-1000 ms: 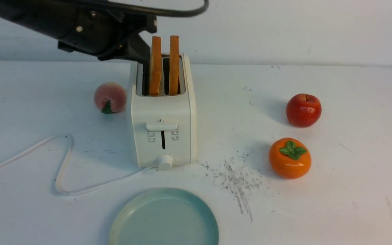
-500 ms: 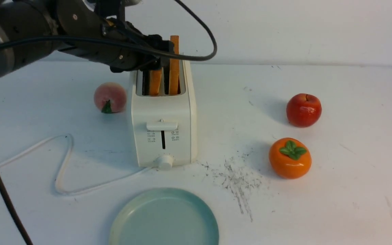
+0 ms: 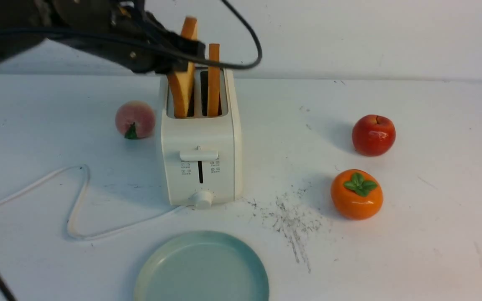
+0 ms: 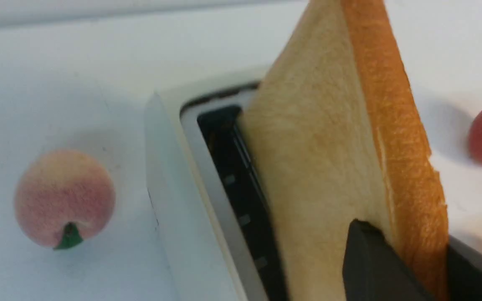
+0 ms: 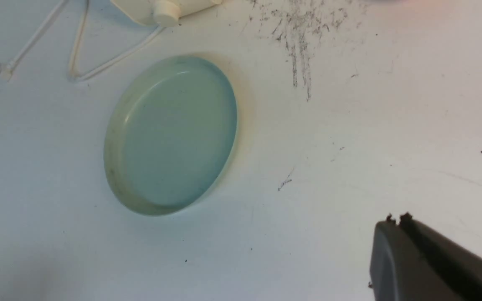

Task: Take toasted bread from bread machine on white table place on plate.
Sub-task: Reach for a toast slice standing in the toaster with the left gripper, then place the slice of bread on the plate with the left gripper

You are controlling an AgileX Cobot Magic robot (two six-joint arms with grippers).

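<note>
The left gripper (image 4: 419, 255) is closing its two fingers on one bread slice (image 4: 324, 138), so its jaws are standing apart only by the thickness of this slice. The held slice is leaning, and its lower end is meeting the left slot of the toaster (image 3: 201, 133), below the left gripper; how deep it is sitting there, I cannot tell. Just to the right of this gripper, the other slice (image 3: 214, 83) is standing upright in the right slot. The plate (image 3: 201, 267) is lying on the bench (image 3: 391, 259), nearer to the robot than the left gripper. A peach (image 3: 135, 120) is resting to the left of that gripper, while an apple (image 3: 373, 135) and a persimmon (image 3: 357, 194) are resting well to its right. The right gripper (image 5: 398, 223) is keeping its fingers together, holding nothing, and the plate is lying to its left.
</note>
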